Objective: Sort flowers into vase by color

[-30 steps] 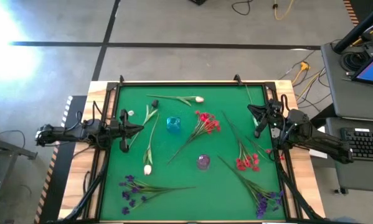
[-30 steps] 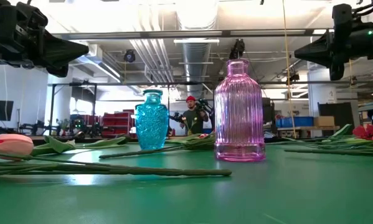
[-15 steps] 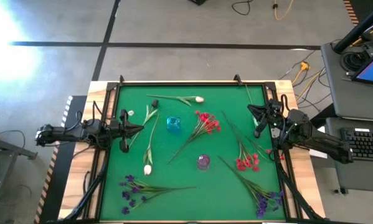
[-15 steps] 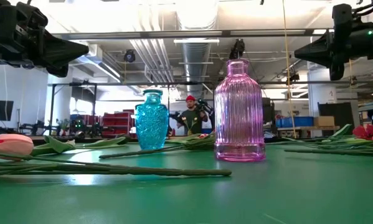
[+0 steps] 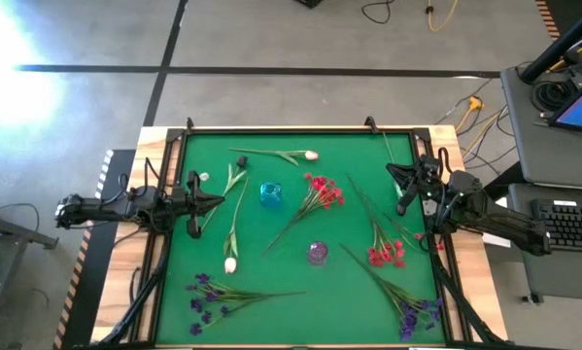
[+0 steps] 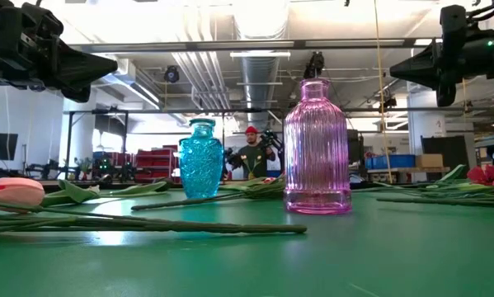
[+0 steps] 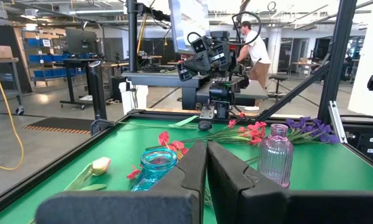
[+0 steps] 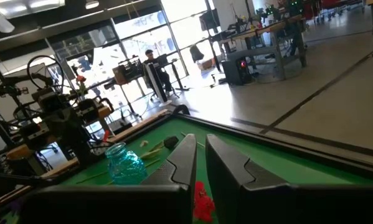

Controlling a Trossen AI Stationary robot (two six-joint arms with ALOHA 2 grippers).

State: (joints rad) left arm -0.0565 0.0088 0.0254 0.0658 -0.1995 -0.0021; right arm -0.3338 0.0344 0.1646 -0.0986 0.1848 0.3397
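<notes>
Both grippers pressed together, empty; ribbed pink glass vase (image 6: 317, 148), textured blue vase (image 6: 201, 158).

A green table (image 5: 291, 243) carries a blue vase (image 5: 270, 193) and pink vase (image 5: 317, 253) mid-table, with purple, red and tulip flowers (image 5: 315, 199) scattered around them.

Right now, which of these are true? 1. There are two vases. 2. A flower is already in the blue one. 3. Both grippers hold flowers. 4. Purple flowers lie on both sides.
1. True: a blue vase and a pink vase stand on the table.
2. False: the blue vase holds nothing.
3. False: the left gripper and right gripper are shut and hold nothing.
4. True: one purple bunch left, another right.
</notes>
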